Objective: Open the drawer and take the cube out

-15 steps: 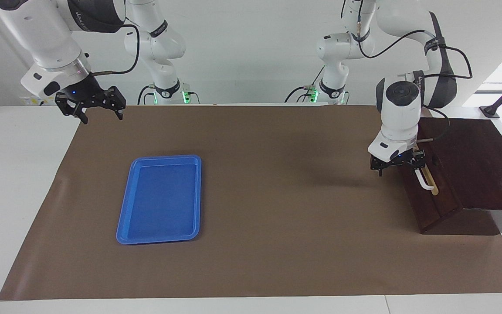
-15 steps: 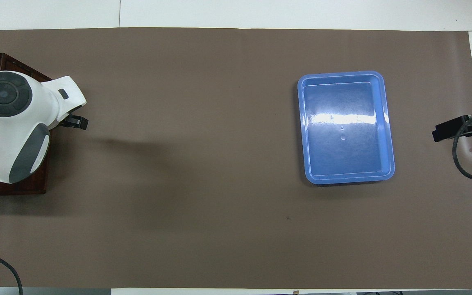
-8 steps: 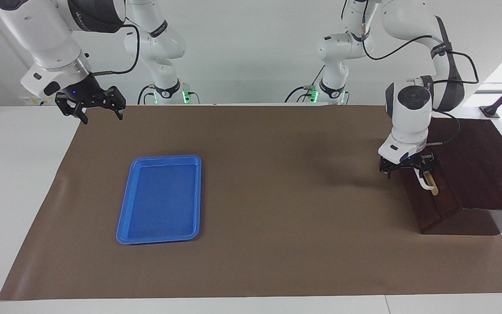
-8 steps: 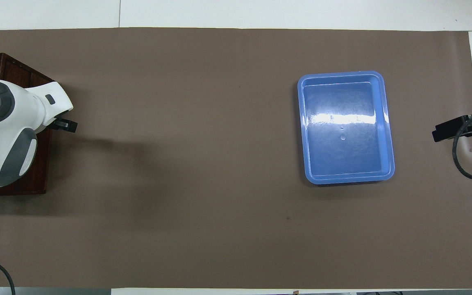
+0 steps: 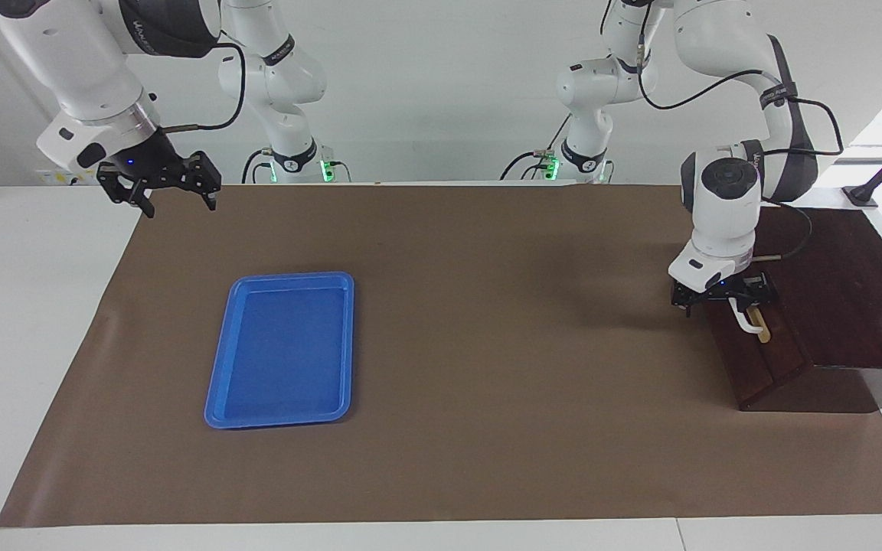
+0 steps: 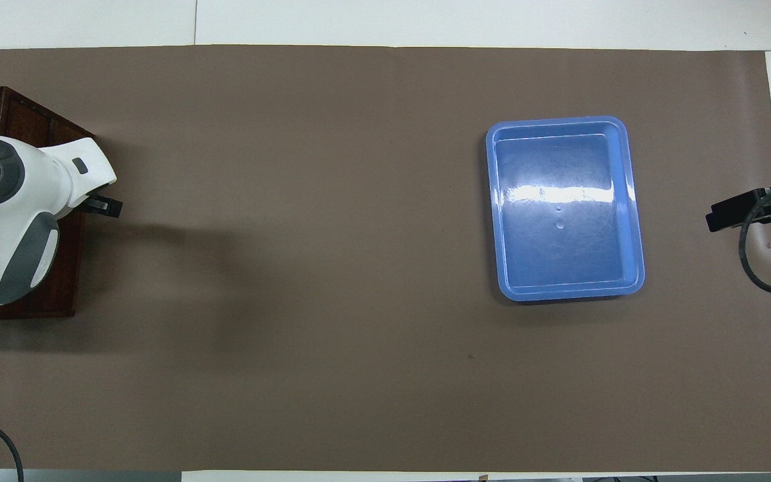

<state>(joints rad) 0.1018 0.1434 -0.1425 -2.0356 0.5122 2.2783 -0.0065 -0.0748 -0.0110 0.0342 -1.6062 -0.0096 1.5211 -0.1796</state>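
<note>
Two high, opposed tabletop views

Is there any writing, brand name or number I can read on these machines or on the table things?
Small pale lettering runs along the dark bands of both arms: too small to read.
The blue tray, the drawer and the brown mat show no writing.

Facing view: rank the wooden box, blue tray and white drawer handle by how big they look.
1. Wooden box, partly hidden by the left arm.
2. Blue tray, about half the box's apparent size.
3. White handle, by far the smallest.
</note>
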